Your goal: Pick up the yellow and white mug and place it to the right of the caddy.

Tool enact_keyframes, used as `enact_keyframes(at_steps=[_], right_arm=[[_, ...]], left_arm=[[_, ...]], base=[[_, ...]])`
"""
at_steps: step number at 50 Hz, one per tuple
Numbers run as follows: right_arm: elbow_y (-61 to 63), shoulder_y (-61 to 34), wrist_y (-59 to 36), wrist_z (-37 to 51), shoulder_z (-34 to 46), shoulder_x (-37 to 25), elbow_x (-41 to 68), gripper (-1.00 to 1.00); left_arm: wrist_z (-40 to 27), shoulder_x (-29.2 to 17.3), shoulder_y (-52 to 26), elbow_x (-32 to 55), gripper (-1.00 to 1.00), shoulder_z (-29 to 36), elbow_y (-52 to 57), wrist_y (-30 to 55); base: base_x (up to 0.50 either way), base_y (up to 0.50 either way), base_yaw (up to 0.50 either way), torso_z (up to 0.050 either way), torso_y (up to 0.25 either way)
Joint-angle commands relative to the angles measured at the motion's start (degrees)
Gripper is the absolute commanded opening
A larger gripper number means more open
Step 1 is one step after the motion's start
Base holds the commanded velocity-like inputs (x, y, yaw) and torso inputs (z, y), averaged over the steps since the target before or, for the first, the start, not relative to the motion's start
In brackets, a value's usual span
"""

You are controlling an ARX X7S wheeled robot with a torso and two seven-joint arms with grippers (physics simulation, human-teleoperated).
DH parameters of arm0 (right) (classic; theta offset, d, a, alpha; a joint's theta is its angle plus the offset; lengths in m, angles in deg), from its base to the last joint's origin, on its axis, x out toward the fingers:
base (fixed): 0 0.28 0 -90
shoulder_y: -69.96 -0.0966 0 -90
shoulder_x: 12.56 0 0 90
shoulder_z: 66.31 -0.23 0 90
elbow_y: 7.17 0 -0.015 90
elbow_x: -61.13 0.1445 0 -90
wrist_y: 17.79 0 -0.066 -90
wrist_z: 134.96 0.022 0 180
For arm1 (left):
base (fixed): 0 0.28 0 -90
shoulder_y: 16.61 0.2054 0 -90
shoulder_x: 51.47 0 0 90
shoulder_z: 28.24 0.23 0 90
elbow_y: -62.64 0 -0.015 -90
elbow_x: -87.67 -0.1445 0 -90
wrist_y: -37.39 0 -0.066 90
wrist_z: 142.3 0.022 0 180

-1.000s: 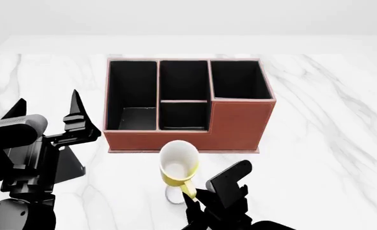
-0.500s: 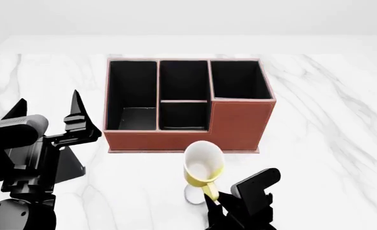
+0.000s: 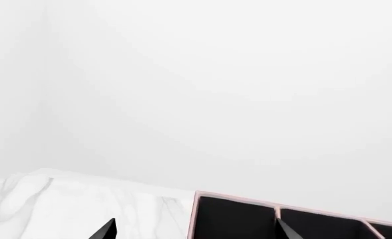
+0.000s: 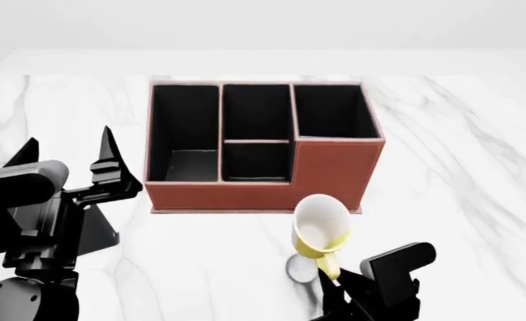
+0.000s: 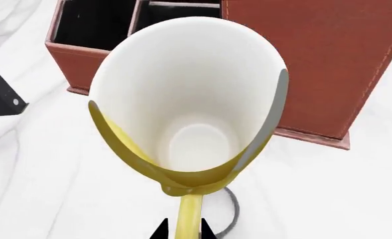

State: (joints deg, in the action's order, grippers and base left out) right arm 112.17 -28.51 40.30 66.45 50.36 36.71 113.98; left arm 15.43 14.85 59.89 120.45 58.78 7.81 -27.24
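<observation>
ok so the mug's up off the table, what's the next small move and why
Probably keep carrying the yellow and white mug rightward. The right gripper holds it by the handle, lifted, but it hangs before the caddy's front right corner, not yet past its right side, where bare marble table lies.

Mug [image 4: 319,227] yellow/white; caddy [image 4: 334,177] red-brown, black inside; table [image 4: 459,167] white marble.

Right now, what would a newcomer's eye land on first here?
The mug, yellow outside and white inside, held by its handle in the right gripper, tilted above the marble table. Just behind it stands the big reddish-brown caddy with black compartments. The left gripper hangs open beside the caddy.
</observation>
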Motion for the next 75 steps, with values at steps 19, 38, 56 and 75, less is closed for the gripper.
enact_keyframes(at_steps=[19,38,56,75], right_arm=[[1.66,8.29,6.02,2.72,-8.17,-5.49,1.81,-1.0],[0.22,13.21,9.79,3.77,-13.0,-7.94,3.1,-1.0],[-4.32,13.02,11.51,3.72,-15.42,-7.62,3.66,-1.0],[-12.37,2.31,7.75,2.47,-13.37,-4.92,3.68,-1.0]], left_arm=[[-0.27,-0.31,0.04,-0.05,1.0,0.62,-0.15,-0.34],[-0.34,-0.53,-0.2,-0.27,1.0,1.33,-0.42,-0.46],[-0.63,-0.73,-0.02,-0.14,1.0,1.4,-0.26,-0.67],[-0.41,-0.58,-0.41,-0.77,1.0,2.34,-1.73,-1.33]], base=[[0.0,0.0,0.0,0.0,0.001],[0.0,0.0,0.0,0.0,0.001],[0.0,0.0,0.0,0.0,0.001],[0.0,0.0,0.0,0.0,0.001]])
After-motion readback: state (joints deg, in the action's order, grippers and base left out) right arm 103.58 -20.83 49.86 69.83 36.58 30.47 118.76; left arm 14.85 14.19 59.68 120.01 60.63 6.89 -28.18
